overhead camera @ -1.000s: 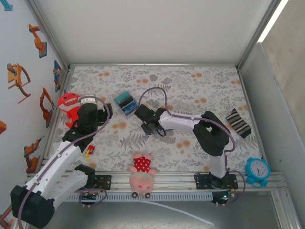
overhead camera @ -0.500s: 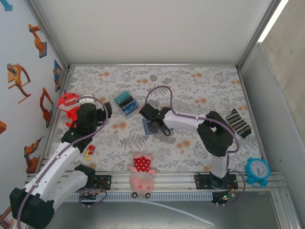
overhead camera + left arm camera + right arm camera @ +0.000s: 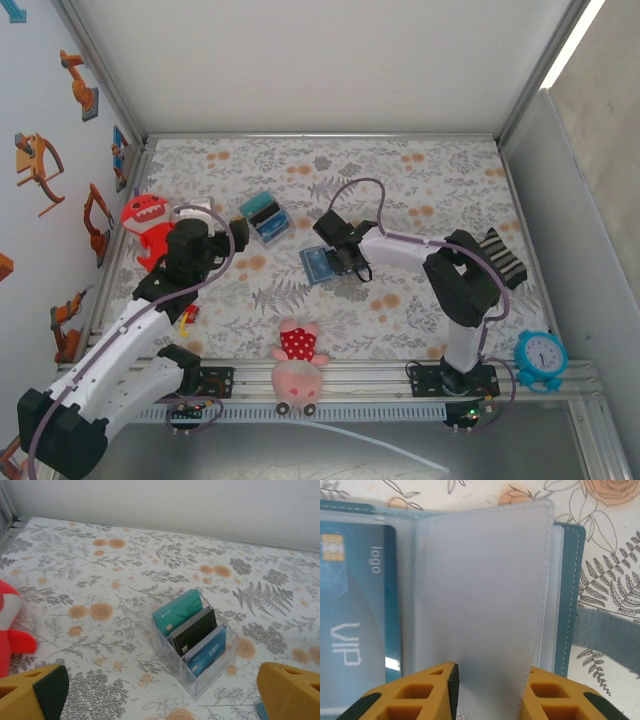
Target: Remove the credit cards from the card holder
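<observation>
We find the overhead view bright and even: a white light strip (image 3: 575, 40) glares at one o'clock, and the grey-and-orange floral tablecloth (image 3: 400, 180) takes only soft, short shadows. From the left wrist, the centre is crisp, while the yellow fingertips (image 3: 287, 692) at five and seven o'clock go soft. From the right wrist, the frosted translucent plastic sleeve (image 3: 480, 590) reads milky under diffuse light, and the grey fabric strap (image 3: 610, 635) at three o'clock blurs.

Card holder (image 3: 571, 590), blue card (image 3: 357, 605) inside: "logo", "VIP". Clear stand (image 3: 212, 681), front card (image 3: 206, 656): "VIP".
</observation>
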